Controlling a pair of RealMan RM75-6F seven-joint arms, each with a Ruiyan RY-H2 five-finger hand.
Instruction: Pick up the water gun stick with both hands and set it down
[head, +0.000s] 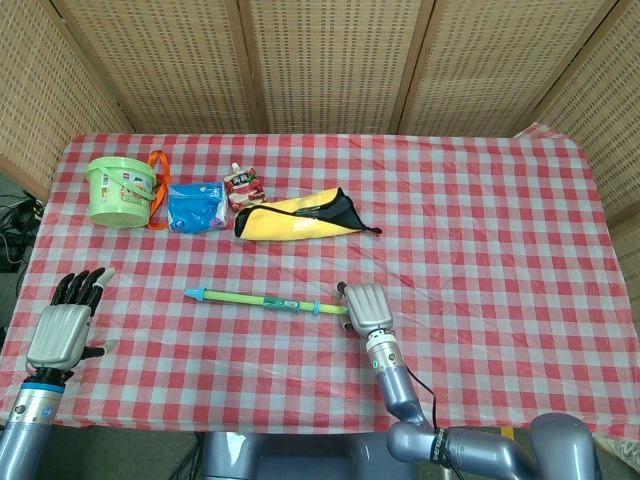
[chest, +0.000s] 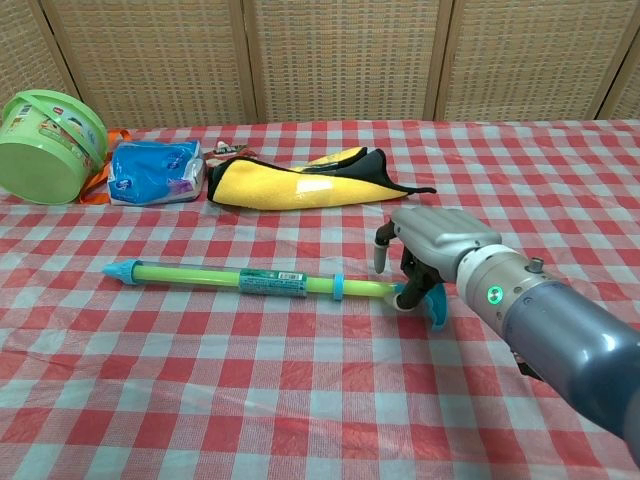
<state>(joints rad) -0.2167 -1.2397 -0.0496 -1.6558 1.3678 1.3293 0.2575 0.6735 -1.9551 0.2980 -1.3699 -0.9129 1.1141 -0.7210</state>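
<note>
The water gun stick (head: 262, 300) (chest: 255, 280) lies flat on the checked tablecloth, a green shaft with a blue tip to the left and a blue handle (chest: 437, 302) to the right. My right hand (head: 366, 310) (chest: 438, 243) is over the handle end. Its thumb reaches down to the stick where shaft meets handle, while the bent fingers hang beyond the shaft. My left hand (head: 62, 328) hovers off the table's near left corner with fingers straight and apart, holding nothing; only the head view shows it.
Along the back left sit a green bucket (head: 121, 189) (chest: 42, 146), a blue packet (head: 195, 206) (chest: 152, 171), a small pouch (head: 244, 185) and a yellow and black bag (head: 300, 216) (chest: 300, 182). The table's near edge (head: 250, 425) lies close behind my right hand.
</note>
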